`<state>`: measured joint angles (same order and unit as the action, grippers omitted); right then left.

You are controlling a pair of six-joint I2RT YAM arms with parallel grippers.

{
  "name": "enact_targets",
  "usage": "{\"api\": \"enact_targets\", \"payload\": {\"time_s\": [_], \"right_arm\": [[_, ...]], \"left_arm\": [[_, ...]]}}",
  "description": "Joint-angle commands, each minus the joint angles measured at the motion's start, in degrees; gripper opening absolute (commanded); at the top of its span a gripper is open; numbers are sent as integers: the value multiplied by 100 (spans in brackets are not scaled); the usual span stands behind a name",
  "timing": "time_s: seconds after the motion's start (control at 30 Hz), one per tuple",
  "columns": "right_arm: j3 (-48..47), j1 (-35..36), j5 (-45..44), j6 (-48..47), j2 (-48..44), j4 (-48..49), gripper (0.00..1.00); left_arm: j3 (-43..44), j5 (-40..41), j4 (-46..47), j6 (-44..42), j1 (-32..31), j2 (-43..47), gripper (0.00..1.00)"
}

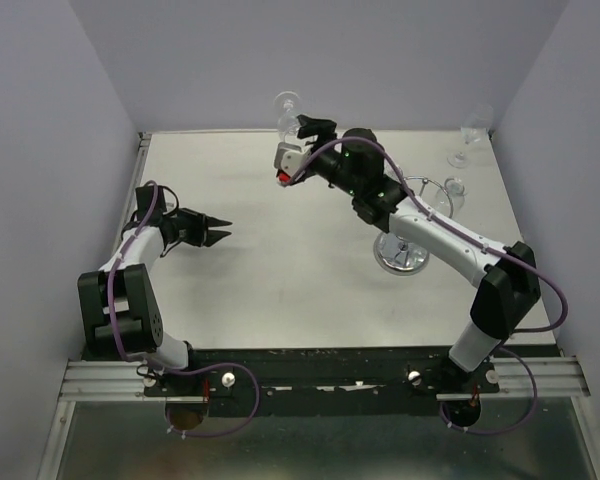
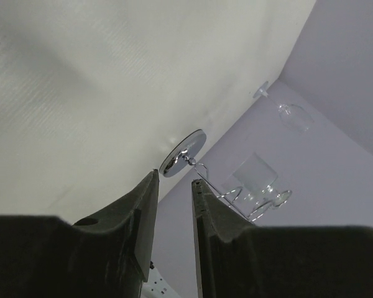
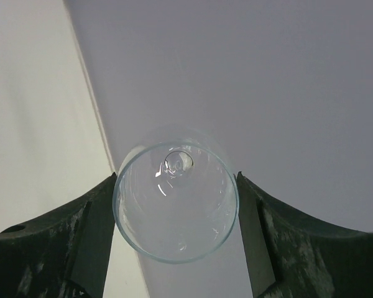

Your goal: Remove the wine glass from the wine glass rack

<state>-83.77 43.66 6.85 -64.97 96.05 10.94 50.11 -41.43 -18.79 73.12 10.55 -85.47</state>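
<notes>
left gripper (image 1: pixel 228 230): nearest item, well apart from the wine glass rack (image 1: pixel 397 256) on its right, low over the table (image 1: pixel 280 300). Jaws a narrow slit apart, nothing in them.
rack: chrome disc base sits on the table. The right forearm crosses over it in the top view, so the post and most of the hook ring are covered.
second glass (image 1: pixel 454 190): at the rack's right side, up among the hooks. From the top it's just a faint outline.
right gripper (image 1: pixel 302 130): beyond the rack, up and to its far left, against the back wall (image 1: pixel 310 60). Jaws spread wide, clamped on the wine glass (image 1: pixel 288 108).
wine glass: off the rack and well clear of it, held in the air.
third glass (image 1: pixel 470 140): farthest, past the rack towards the far right corner.
right wrist only: looks straight into the glass mouth. The rim touches both fingers (image 3: pixel 93 242), so the grip is on the bowl. The top view can't confirm that contact.
left wrist only: rack seen side-on, with disc, post and curled hooks unobstructed, and a glass hanging there bowl-down.
hard to tell: which hook that glass is on. The held glass's stem and foot are blurred through the bowl.
</notes>
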Motion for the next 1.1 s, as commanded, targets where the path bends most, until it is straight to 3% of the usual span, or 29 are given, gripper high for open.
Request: {"api": "enact_targets", "payload": {"time_s": [0.0, 0.23, 0.5, 1.07], "right_arm": [[-482, -541, -254, 90, -7, 339, 43], [-140, -1578, -79, 2, -429, 321, 43], [-87, -2783, -26, 511, -587, 155, 42], [-376, -4242, 62, 2734, -474, -1541, 40]], "left_arm": [[52, 258, -266, -166, 132, 145, 36], [43, 442, -415, -430, 281, 92, 37], [-36, 750, -274, -1027, 676, -110, 37], [52, 1119, -521, -1810, 694, -180, 39]]}}
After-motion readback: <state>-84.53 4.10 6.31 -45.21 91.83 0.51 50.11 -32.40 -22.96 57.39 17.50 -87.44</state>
